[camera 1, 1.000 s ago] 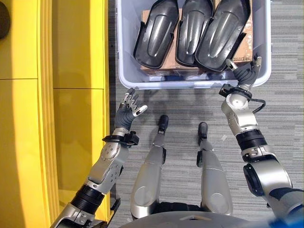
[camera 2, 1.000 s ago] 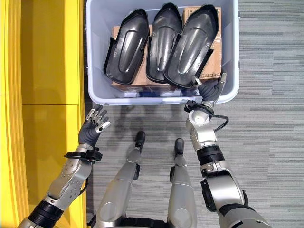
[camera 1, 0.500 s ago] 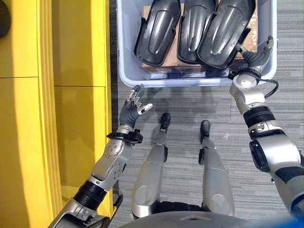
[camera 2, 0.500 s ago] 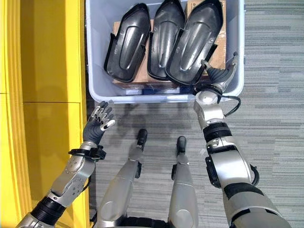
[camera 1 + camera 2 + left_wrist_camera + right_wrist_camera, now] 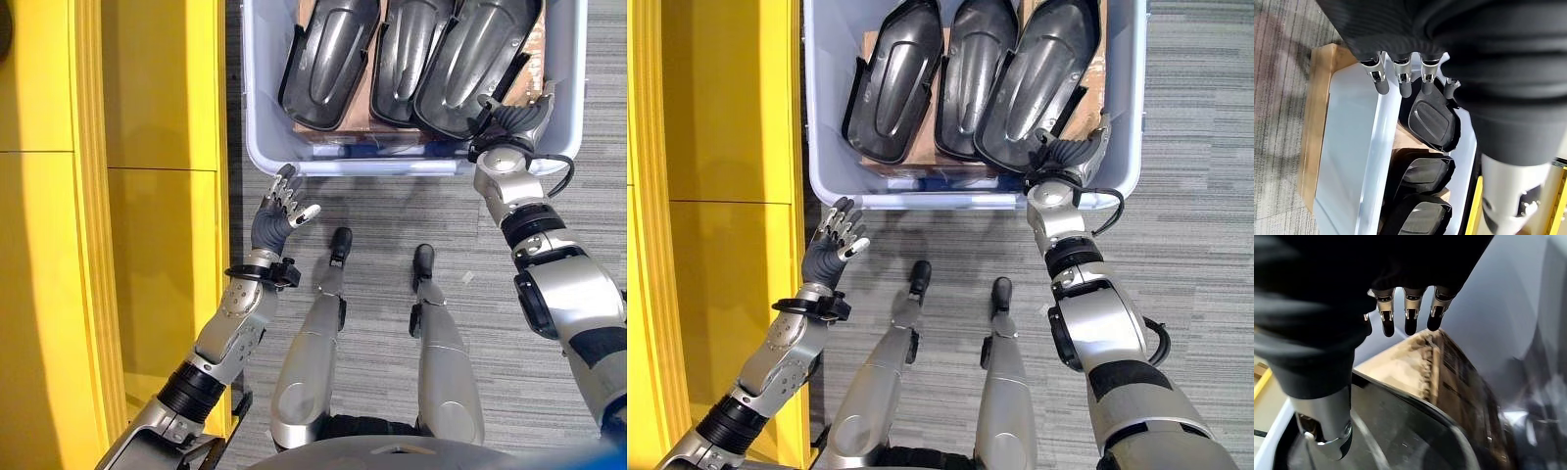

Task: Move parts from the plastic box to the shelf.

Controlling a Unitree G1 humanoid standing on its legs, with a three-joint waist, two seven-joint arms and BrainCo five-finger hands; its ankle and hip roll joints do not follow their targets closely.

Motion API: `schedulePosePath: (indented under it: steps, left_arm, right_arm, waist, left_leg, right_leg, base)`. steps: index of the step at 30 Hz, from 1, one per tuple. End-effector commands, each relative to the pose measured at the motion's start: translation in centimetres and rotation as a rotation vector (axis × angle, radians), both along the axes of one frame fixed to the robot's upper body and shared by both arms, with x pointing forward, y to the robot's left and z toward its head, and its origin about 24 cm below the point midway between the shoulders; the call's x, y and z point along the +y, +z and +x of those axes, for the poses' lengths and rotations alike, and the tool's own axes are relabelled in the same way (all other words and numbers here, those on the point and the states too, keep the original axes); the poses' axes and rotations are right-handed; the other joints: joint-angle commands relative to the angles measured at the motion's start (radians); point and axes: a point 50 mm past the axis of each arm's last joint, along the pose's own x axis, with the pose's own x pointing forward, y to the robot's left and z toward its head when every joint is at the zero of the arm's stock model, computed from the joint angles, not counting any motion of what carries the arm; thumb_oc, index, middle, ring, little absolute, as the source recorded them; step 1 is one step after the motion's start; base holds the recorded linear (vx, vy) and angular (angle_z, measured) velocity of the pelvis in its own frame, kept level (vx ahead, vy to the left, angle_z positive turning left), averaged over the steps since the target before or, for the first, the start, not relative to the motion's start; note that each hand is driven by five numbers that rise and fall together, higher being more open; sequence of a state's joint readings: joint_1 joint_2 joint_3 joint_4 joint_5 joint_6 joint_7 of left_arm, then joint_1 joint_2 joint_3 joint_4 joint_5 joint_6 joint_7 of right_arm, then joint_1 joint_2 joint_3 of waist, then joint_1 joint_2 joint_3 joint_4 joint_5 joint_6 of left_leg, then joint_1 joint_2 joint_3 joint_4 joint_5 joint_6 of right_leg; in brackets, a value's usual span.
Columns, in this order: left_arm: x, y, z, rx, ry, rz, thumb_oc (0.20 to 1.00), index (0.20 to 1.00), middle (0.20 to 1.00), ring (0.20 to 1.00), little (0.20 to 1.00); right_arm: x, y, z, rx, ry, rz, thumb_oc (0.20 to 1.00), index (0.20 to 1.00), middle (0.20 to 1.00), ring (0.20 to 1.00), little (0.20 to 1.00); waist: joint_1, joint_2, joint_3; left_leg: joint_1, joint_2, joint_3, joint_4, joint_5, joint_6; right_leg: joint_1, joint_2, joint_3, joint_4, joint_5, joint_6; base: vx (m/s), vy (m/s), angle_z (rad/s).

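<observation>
Inside the plastic box [image 5: 257, 117], three dark parts [image 5: 328, 59] lie on cardboard; the right hand [image 5: 509, 122] reaches its near right corner, fingers relaxed apart; left hand [image 5: 279, 211] open outside.

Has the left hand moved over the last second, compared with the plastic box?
Yes. The left hand has shifted slightly toward the plastic box; its fingertips now sit just below the box's near left corner, closer than before. Its fingers are open and hold nothing.

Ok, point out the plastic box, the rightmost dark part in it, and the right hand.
plastic box [image 5: 257, 117], left eye view, its left wall.
rightmost dark part [image 5: 480, 54], left eye view, its hollow middle.
right hand [image 5: 1064, 154], right eye view, back of the hand.
</observation>
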State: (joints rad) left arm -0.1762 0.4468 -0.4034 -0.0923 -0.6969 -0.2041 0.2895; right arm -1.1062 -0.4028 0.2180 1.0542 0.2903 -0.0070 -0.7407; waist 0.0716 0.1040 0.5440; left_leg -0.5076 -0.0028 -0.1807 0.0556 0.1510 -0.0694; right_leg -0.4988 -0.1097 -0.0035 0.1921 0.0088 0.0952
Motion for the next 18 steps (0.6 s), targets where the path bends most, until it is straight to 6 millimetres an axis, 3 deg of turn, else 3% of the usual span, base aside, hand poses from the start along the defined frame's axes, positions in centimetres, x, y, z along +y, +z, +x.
schedulePosePath:
  steps: [1,11,12,13,14,18]
  left_arm:
    - [-0.1,1.7,-0.6,-0.096,0.004,-0.058,1.0,1.0,1.0,1.0,1.0]
    - [-0.7,1.9,-0.5,-0.106,-0.014,-0.069,1.0,1.0,1.0,1.0,1.0]
    - [-0.8,2.0,-0.5,-0.108,-0.019,-0.07,1.0,1.0,1.0,1.0,1.0]
    - [-0.9,2.0,-0.5,-0.11,-0.02,-0.072,1.0,1.0,1.0,1.0,1.0]
    - [-0.9,2.1,-0.5,-0.115,-0.022,-0.075,1.0,1.0,1.0,1.0,1.0]
    - [-0.9,2.3,-0.4,-0.124,-0.016,-0.073,1.0,1.0,1.0,1.0,1.0]
  right_arm:
    - [-0.5,2.4,0.2,-0.064,0.002,-0.023,1.0,1.0,1.0,1.0,1.0]
    - [-2.7,-0.1,0.1,0.119,-0.059,-0.03,1.0,1.0,1.0,1.0,1.0]
    - [-2.8,-0.4,0.1,0.145,-0.055,-0.041,0.413,0.413,0.413,0.413,0.413]
    - [-2.7,-0.5,0.1,0.153,-0.048,-0.046,0.253,0.253,0.253,0.253,0.253]
    - [-2.7,-0.6,0.2,0.163,-0.038,-0.061,0.2,0.2,0.2,0.2,0.2]
    - [-2.6,-0.9,0.2,0.181,-0.029,-0.077,0.2,0.2,0.2,0.2,0.2]
  waist:
    - [0.008,-0.011,-0.024]
    - [0.028,0.013,-0.024]
    - [0.031,0.017,-0.024]
    - [0.032,0.018,-0.024]
    - [0.033,0.02,-0.024]
    - [0.034,0.021,-0.024]
  left_leg:
    - [-0.036,0.069,0.147,0.083,-0.044,-0.028]
    - [-0.087,0.062,0.144,0.087,-0.035,-0.03]
    - [-0.095,0.062,0.142,0.088,-0.033,-0.031]
    - [-0.098,0.062,0.143,0.089,-0.034,-0.031]
    - [-0.101,0.062,0.143,0.089,-0.033,-0.031]
    - [-0.106,0.06,0.144,0.091,-0.034,-0.032]
  right_leg:
    - [-0.031,-0.06,-0.035,0.043,0.019,0.05]
    - [-0.072,-0.066,-0.047,0.044,0.021,0.049]
    - [-0.077,-0.068,-0.05,0.044,0.022,0.05]
    - [-0.079,-0.069,-0.051,0.045,0.022,0.05]
    - [-0.082,-0.069,-0.052,0.046,0.023,0.05]
    - [-0.081,-0.073,-0.056,0.043,0.023,0.051]
  base:
    - [0.0,0.0,0.0]
    - [0.0,0.001,0.02]
    - [0.0,0.006,0.08]
    - [0.0,0.01,0.07]
    - [0.0,0.006,0.08]
    - [0.0,0.004,0.06]
